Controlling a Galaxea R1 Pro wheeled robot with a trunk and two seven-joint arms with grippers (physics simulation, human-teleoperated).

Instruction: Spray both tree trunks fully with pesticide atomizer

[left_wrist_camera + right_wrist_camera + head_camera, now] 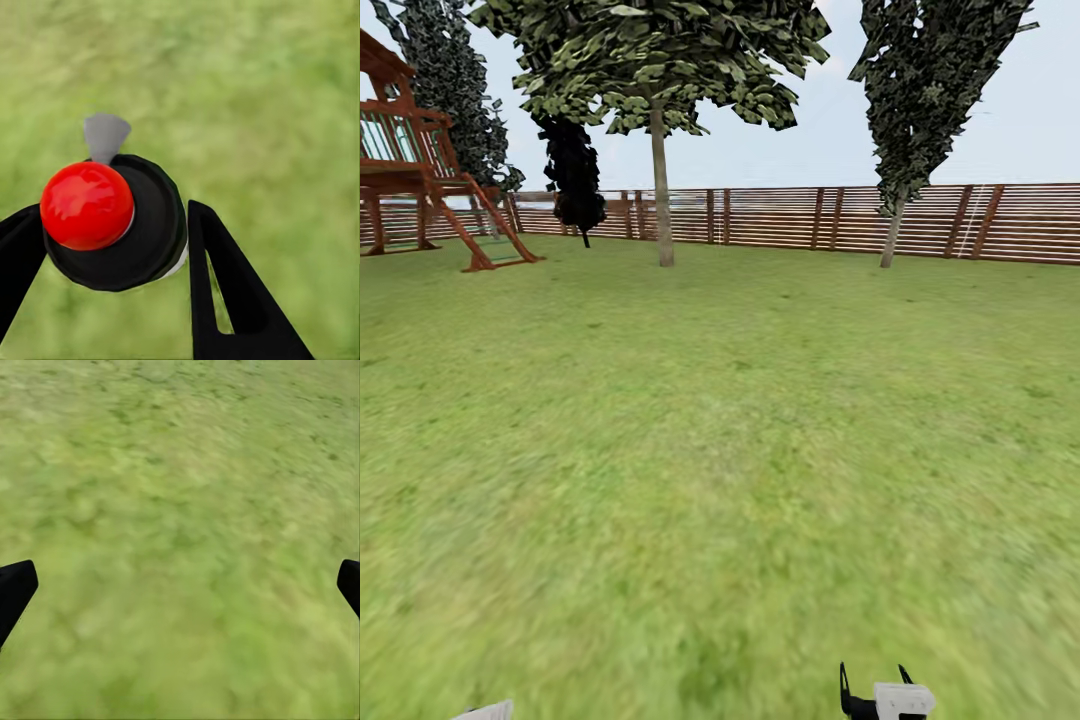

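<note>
The pesticide atomizer (112,225) is held in the left claw (112,247): in the left wrist view its black cap with the red round button sits between the two black fingers (225,285), which close against its sides, and a grey nozzle tip points away from the wrist over the grass. It is judged to be carried this way so that the nozzle faces forward, ready to be aimed once a trunk is within reach.

The right claw (180,585) is spread wide and holds nothing; only its two dark fingertips are seen at the edges of the right wrist view, above blurred lawn. In the head view it is seen low at the frame's bottom (875,690).

Ahead, well apart from the robot, two trees stand near the wooden fence (810,215): one with a straight pale trunk (661,190), another with a leaning trunk (892,232) further right. A narrow black-leaved tree (573,170) and a wooden play structure (420,170) stand to the left. No trunk appears sprayed yet; a drive across the lawn (720,450) is still called for.
</note>
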